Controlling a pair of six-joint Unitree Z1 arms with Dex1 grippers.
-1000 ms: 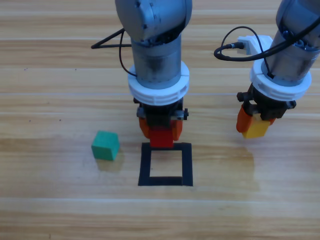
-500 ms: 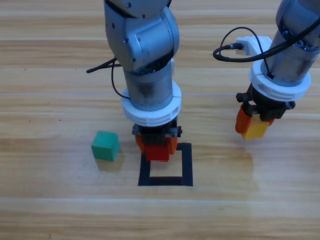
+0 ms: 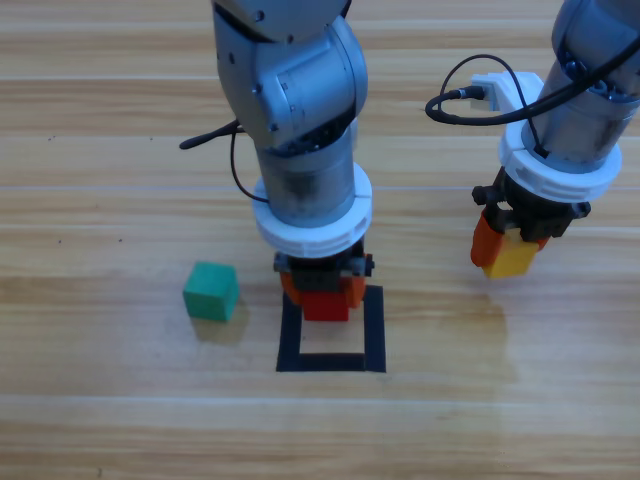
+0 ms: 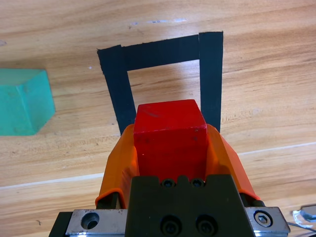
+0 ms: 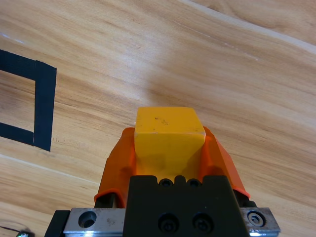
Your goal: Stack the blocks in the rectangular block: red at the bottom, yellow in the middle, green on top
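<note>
High view: the table [image 3: 90, 120] carries the taped rectangle [image 3: 374, 330]; above its far edge the left gripper [image 3: 324, 296] clamps the red cube [image 3: 325, 305]. It should centre inside the tape, then lower squarely. Right gripper [image 3: 506, 250] grips the yellow cube [image 3: 514, 258] aside; green cube [image 3: 210, 291] waits left.

Fixed overhead view onto table [image 3: 100, 150], close wrist views, all sharing tape rectangle [image 3: 331, 329]

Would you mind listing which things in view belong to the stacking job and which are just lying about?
Job:
red cube, held in the left gripper
yellow cube, held in the right gripper
green cube, on the table
tape rectangle

Lying about:
black cables on the arms; nothing else shows.
</note>
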